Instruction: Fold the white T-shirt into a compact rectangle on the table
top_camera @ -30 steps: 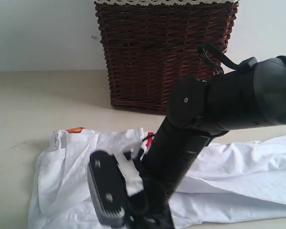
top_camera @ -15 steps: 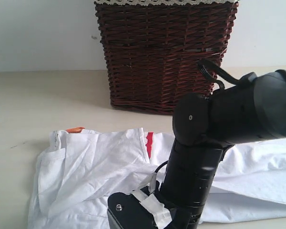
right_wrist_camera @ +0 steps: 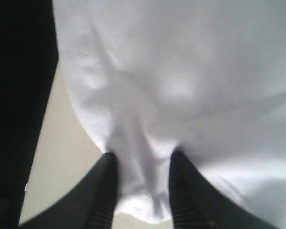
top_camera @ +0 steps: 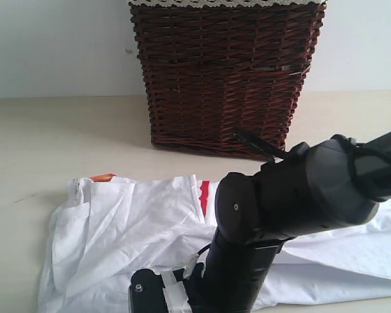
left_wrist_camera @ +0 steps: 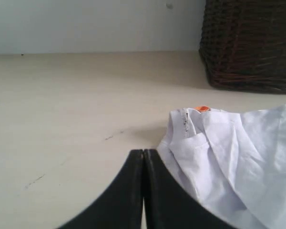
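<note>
White T-shirt (right_wrist_camera: 181, 71) cloth bunches between the right jaws, grip unclear to me; left jaws clenched, empty. I'd pinch deep before lifting.

The exterior camera sits low by the table (top_camera: 52, 130), facing the basket (top_camera: 225, 72) and wall (top_camera: 52, 45), with my right arm (top_camera: 293, 195) close across its foreground; my left wrist camera skims the table, sharing that basket and the collar end of the shirt (left_wrist_camera: 238, 152); my right wrist camera looks from very near onto white cloth.
</note>
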You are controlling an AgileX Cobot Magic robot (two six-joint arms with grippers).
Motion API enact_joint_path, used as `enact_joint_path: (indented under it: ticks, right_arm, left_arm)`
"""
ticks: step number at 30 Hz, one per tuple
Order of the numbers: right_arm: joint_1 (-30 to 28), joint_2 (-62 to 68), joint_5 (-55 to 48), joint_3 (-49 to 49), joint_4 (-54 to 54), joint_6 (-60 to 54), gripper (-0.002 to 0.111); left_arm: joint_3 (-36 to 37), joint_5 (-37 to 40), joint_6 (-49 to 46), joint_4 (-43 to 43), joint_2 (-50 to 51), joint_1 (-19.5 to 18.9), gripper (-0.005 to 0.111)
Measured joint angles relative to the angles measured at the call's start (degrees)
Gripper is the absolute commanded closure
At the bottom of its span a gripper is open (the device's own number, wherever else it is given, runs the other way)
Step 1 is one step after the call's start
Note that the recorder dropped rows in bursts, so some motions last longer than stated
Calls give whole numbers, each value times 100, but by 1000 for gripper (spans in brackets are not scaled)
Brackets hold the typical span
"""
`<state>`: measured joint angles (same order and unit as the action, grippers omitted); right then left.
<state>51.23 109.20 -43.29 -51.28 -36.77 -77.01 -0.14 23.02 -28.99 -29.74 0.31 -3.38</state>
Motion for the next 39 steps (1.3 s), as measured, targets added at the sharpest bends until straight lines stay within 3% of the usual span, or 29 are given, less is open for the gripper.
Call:
enact_joint_path:
  ticks: [9, 18, 30, 33, 39]
  right_arm:
    - [0, -466, 236, -840, 109, 481, 108]
    - [0, -374, 2589, -1081, 112, 1340, 108]
    - [-500, -288, 3842, -1094, 79, 2250, 107]
    - [-663, -184, 3785, -1094, 79, 2273, 100]
    - [-766, 65, 3729, -1094, 79, 2273, 76]
  left_arm:
    - [0, 0, 0, 0, 0, 0, 107]
    - [0, 0, 0, 0, 0, 0, 107]
    - [0, 0, 0, 0, 0, 0, 107]
    - [0, 0, 0, 0, 0, 0, 107]
    - [0, 0, 0, 0, 0, 0, 107]
